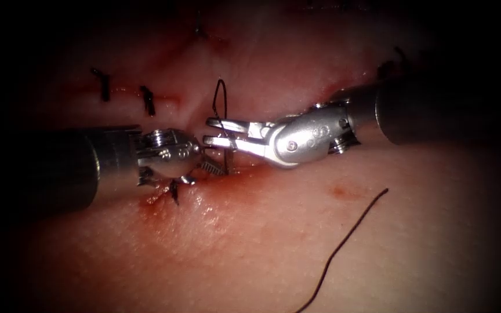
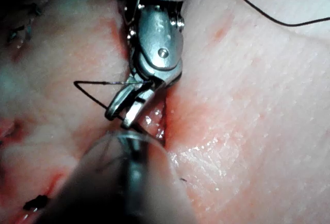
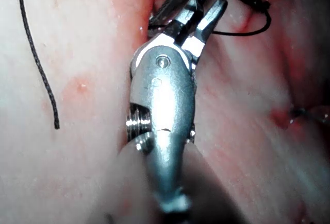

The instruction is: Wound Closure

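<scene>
The left hand lies low at the cut, its shaft level from the left; whether it grips anything I cannot tell. A thread loop stands just above. The right hand, reaching in level from the right, is parted around that loop, clamping nothing. I judge this knot work beside finished stitches; the next grasp needs the strand squarely between the blades. The needle I cannot make out.

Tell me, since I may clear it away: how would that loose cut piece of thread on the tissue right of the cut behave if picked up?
The loose thread would probably be floppy: it lies in a soft curve flat on the tissue. It looks very thin, so likely light. The tissue glistens, so the thread may cling slightly.
</scene>
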`<act>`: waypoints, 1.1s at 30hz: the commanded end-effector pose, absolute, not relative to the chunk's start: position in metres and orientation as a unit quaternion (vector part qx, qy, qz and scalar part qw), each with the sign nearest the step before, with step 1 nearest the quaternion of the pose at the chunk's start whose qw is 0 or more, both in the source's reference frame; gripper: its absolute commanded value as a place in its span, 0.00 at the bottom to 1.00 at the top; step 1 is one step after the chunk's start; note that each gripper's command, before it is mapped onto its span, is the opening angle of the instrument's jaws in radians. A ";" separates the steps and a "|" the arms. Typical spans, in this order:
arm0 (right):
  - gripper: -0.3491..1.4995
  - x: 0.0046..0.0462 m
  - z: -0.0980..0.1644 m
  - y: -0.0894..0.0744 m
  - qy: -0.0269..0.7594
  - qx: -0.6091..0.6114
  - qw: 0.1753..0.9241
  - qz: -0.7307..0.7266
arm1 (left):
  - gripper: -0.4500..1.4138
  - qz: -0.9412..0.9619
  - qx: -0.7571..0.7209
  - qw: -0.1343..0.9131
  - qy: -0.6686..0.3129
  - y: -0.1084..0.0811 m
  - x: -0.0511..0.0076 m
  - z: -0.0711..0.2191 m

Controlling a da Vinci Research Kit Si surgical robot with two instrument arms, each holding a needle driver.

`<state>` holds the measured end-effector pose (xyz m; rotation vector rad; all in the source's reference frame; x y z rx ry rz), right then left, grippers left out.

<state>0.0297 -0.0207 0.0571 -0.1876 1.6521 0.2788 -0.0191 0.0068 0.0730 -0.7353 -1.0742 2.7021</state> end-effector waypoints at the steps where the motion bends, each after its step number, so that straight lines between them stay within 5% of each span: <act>1: 0.00 0.0303 0.057 -0.020 0.731 -0.079 0.666 0.126 | 0.68 0.903 -0.243 0.080 -0.344 0.007 -0.0191 0.073; 15: 0.00 0.0296 0.058 -0.019 0.721 -0.051 0.673 0.154 | 0.58 0.927 -0.291 0.147 -0.188 0.009 -0.0190 0.063; 33: 0.00 0.0302 0.058 -0.018 0.721 0.011 0.659 0.213 | 0.51 0.915 -0.332 0.134 -0.184 -0.003 -0.0251 0.066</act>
